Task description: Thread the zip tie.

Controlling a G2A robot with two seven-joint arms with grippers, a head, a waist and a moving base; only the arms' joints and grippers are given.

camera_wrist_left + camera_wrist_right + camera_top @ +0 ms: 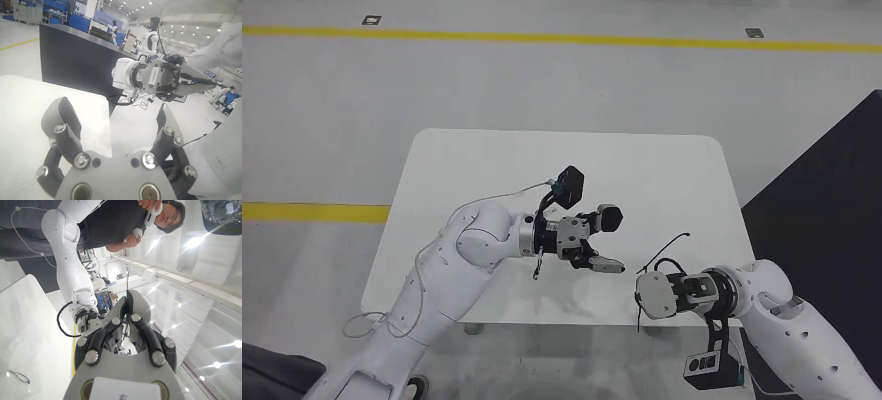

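Note:
My right gripper (644, 292) (127, 296) hangs over the table's front right part, shut on a thin black zip tie (672, 245) (127, 279). One end of the tie rises from the fingertips and curves toward the far right; another strand hangs below the gripper. My left gripper (610, 243) (113, 113) is a short way to the left over the middle of the white table (492, 170), open, with nothing between its fingers (64, 113). It faces the right gripper (213, 84), apart from it.
A dark partition (832, 200) stands close to the table's right side. In the right wrist view a thin black loop (19, 376) lies on a clear plastic sheet on the table. The table's far half is bare.

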